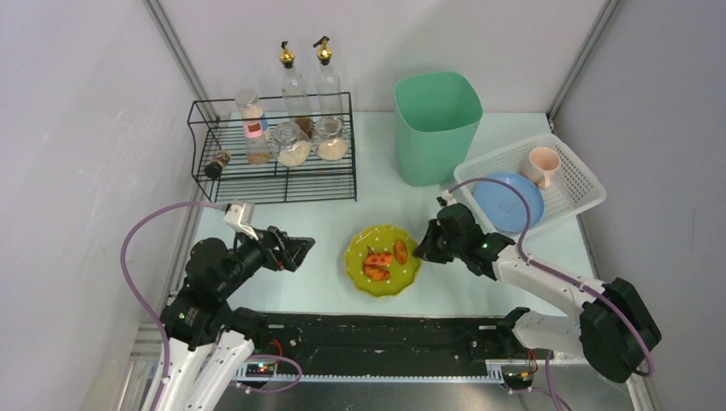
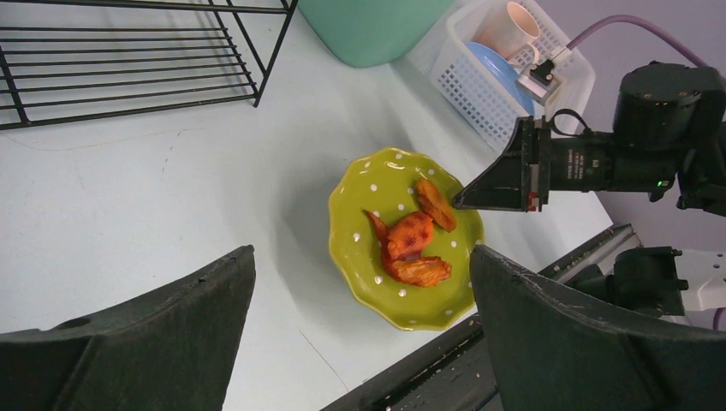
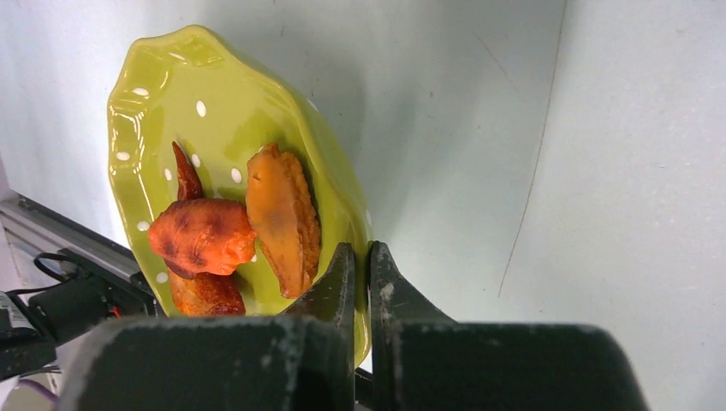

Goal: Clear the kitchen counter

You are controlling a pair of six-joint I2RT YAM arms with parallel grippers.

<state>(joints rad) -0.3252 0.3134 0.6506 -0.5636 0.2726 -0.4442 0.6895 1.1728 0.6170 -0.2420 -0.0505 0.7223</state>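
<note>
A green dotted plate (image 1: 383, 260) with orange chicken pieces (image 1: 377, 260) sits on the pale mint kitchen counter (image 1: 317, 224) near the front edge. My right gripper (image 1: 422, 249) is shut on the plate's right rim; in the right wrist view its fingers (image 3: 338, 278) pinch the rim of the plate (image 3: 223, 145), one finger inside and one outside. The plate also shows in the left wrist view (image 2: 389, 180) with the chicken (image 2: 411, 240). My left gripper (image 1: 300, 249) is open and empty, left of the plate and above the counter (image 2: 154, 197).
A black wire rack (image 1: 274, 154) with jars and bottles stands at the back left. A mint-green bin (image 1: 437, 124) stands at the back middle. A white basket (image 1: 575, 175) at the right holds a blue plate (image 1: 507, 201) and a pink cup (image 1: 543, 164).
</note>
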